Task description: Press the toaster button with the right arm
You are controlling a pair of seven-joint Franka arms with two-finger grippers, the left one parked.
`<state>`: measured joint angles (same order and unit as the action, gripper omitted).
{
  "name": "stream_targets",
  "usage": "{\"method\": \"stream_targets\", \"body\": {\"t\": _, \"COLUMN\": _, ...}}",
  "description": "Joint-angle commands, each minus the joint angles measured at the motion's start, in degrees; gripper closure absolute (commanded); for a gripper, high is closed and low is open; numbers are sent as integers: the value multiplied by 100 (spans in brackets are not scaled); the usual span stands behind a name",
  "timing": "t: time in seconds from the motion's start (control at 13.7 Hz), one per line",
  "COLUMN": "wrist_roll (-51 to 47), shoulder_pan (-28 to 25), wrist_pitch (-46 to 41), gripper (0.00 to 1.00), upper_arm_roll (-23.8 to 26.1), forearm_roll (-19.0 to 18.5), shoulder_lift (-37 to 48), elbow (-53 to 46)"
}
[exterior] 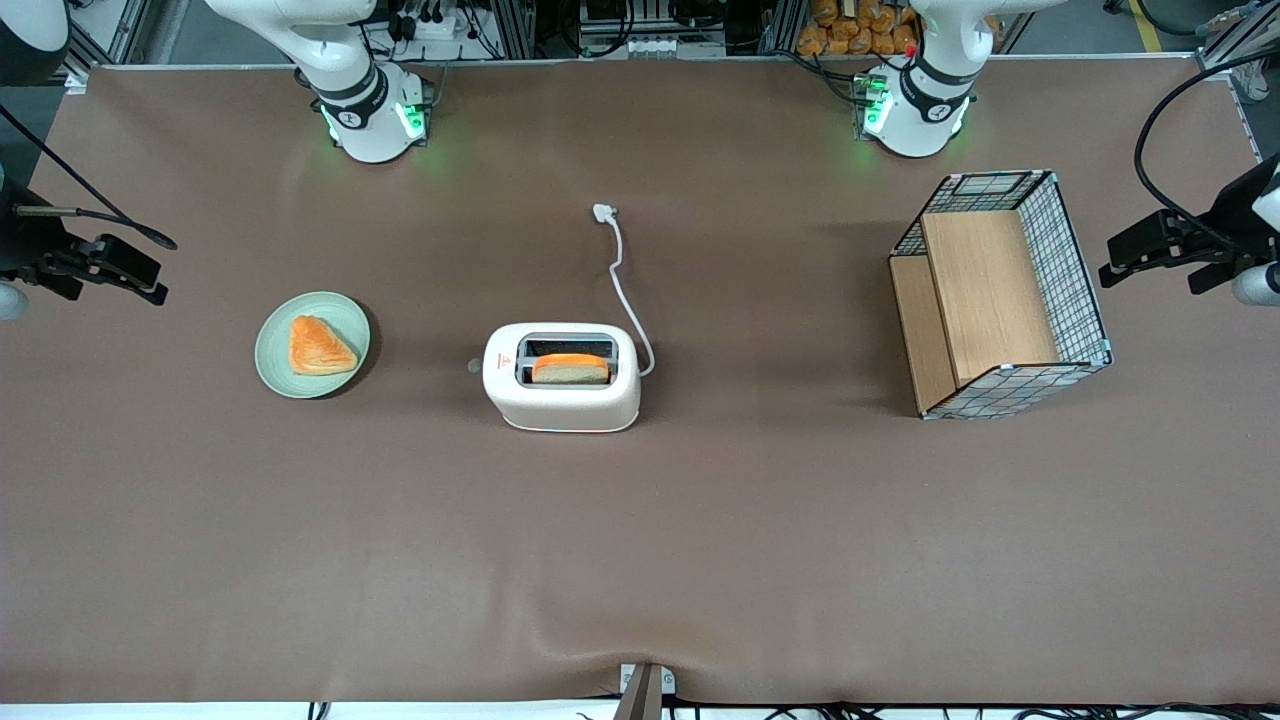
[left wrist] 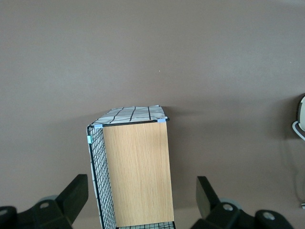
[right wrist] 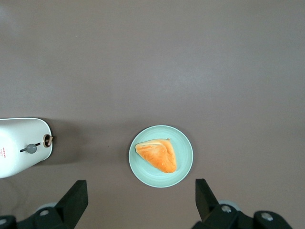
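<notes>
The cream-white toaster [exterior: 562, 378] stands mid-table with a bread slice [exterior: 570, 368] in one slot. Its small grey button [exterior: 474, 366] sticks out of the narrow end that faces the working arm's end of the table. The wrist view shows that same end of the toaster [right wrist: 21, 148] with the button [right wrist: 32, 149] on it. My right gripper [exterior: 140, 270] hangs above the table near the working arm's end, well apart from the toaster. It is open [right wrist: 140, 202], nothing between its fingers [right wrist: 76, 200].
A pale green plate [exterior: 275, 370] carrying a pastry [exterior: 320, 346] lies between my gripper and the toaster. The white cord ends in a plug [exterior: 604, 211] farther from the camera. A wire basket [exterior: 1080, 270] with wooden boards stands toward the parked arm's end.
</notes>
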<state>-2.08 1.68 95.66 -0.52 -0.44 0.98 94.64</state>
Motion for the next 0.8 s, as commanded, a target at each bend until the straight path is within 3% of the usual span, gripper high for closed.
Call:
{"method": "stream_targets", "body": {"t": 0.0, "wrist_roll": 14, "shoulder_pan": -27, "wrist_pitch": -109, "gripper": 0, "upper_arm_roll": -27, "forearm_roll": -88, "shoulder_lift": -46, "elbow": -130}}
{"method": "stream_targets", "body": {"t": 0.73, "wrist_roll": 14, "shoulder_pan": -97, "wrist_pitch": -258, "gripper": 0, "upper_arm_roll": -27, "forearm_roll": -80, "shoulder_lift": -89, "elbow": -121}}
